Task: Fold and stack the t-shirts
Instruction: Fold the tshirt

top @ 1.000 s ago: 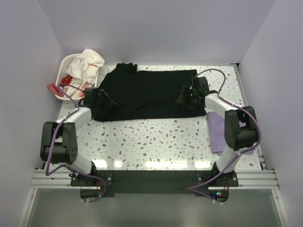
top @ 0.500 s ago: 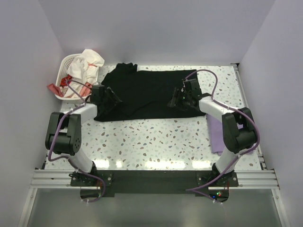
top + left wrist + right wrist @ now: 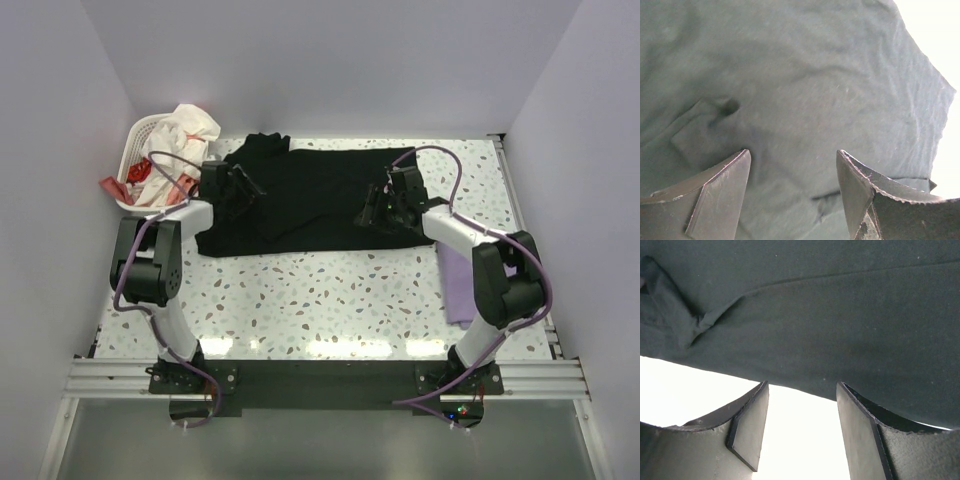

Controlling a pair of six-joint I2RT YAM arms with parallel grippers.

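Gaping wide, the left gripper (image 3: 792, 155) has nothing between its jaws, just the wrinkled black tee (image 3: 815, 75) showing through the gap, with a small fold of cloth off to the left of it. I can't tell from the wrist view whether the fingertips actually touch the fabric. From the top view, that gripper (image 3: 243, 190) sits over the left end of the tee (image 3: 320, 190).

Right gripper (image 3: 802, 387) is the same deal: jaws apart, gripping nothing. It's right at the tee's edge, so the gap shows dark cloth (image 3: 840, 315) up top and bright table below. From above, it (image 3: 375, 208) is over the tee's right part, close to the near hem.

The tee is spread out flat across the far half of the table (image 3: 330, 290). The purple tee (image 3: 458, 285) lies folded along the right edge, partly hidden behind the right arm and right next to the black one. A basket (image 3: 140, 130) sits in the far left corner with white cloth (image 3: 185, 130) heaped in it.
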